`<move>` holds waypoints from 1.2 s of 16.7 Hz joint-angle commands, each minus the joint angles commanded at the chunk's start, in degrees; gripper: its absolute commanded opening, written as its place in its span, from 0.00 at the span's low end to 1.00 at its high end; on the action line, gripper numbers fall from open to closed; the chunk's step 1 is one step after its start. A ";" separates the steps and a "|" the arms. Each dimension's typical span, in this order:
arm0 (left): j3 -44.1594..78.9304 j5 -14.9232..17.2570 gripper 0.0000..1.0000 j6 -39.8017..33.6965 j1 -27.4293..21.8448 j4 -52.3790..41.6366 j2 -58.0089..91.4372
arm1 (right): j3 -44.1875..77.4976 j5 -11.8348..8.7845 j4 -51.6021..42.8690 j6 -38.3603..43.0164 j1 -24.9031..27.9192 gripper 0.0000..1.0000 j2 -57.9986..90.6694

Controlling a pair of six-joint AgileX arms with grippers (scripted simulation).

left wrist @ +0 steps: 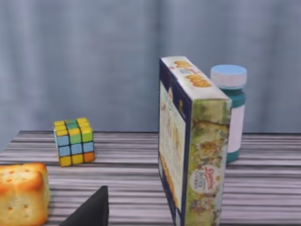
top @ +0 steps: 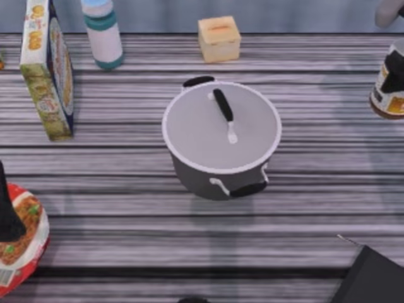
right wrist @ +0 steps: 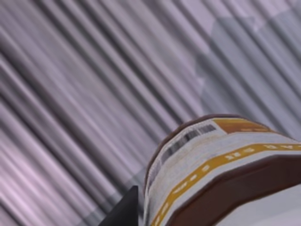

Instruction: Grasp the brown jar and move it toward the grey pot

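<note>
One brown jar hangs at the table's far right edge, well apart from the central grey pot; whether either gripper's fingers are closed cannot be told.

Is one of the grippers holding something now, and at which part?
The brown jar sits close under the right wrist camera, seemingly lifted off the table, but the exact hold cannot be told. The left holds nothing visible.

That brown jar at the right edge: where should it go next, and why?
Probably leftward, carried toward the grey pot. The brown jar hangs at the table's far right, the right wrist view shows it close against that arm, and bare striped table lies between them.
</note>
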 joint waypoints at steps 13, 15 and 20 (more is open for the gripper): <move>0.00 0.00 1.00 0.00 0.00 0.00 0.00 | -6.22 3.49 4.08 12.62 3.45 0.00 -3.35; 0.00 0.00 1.00 0.00 0.00 0.00 0.00 | -9.11 5.63 6.41 20.89 5.67 0.00 -4.19; 0.00 0.00 1.00 0.00 0.00 0.00 0.00 | -17.70 11.70 13.00 44.30 11.93 0.00 -6.80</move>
